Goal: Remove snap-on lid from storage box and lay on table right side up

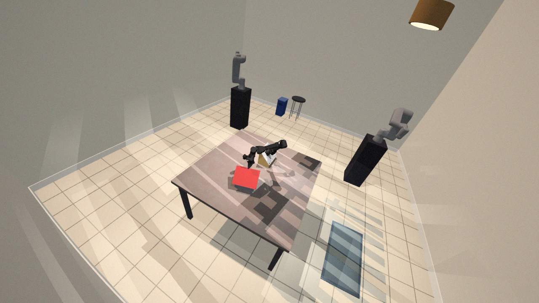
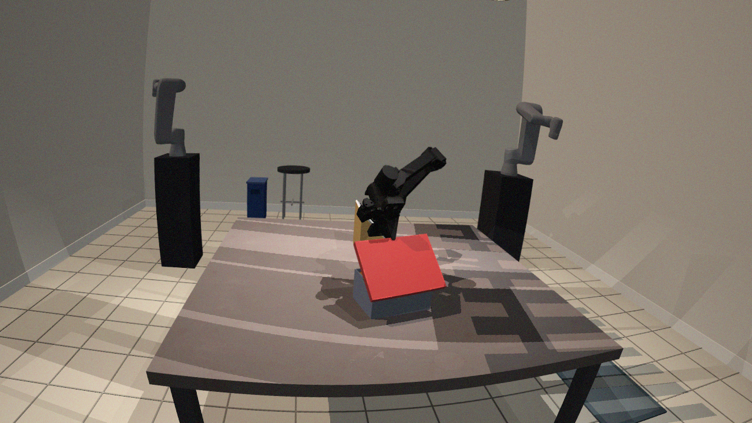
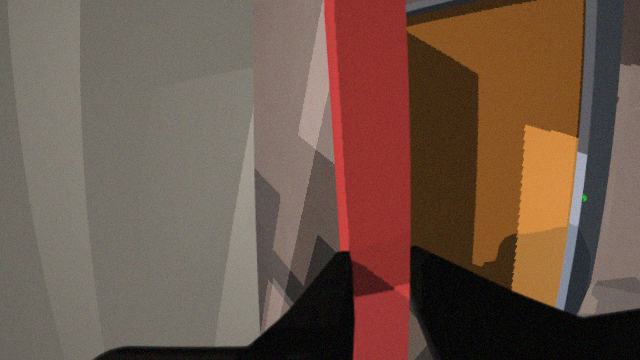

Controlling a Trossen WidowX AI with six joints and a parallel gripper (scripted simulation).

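— Exterior view: where is the lid [image 2: 398, 267] found?
— It is seen tilted over the box [image 2: 391, 305] on the table [image 2: 262, 315], far edge raised.
— And the gripper [image 3: 377, 280]?
— It is clamped on the lid's far edge; the box's orange inside is exposed.

Seen on the table [image 2: 273, 321]: red lid [image 2: 399, 265] tilted, far edge raised and pinched by the black gripper [image 2: 391, 237], near edge low over the grey-blue storage box [image 2: 391, 307]; stool [image 2: 292, 190] far left
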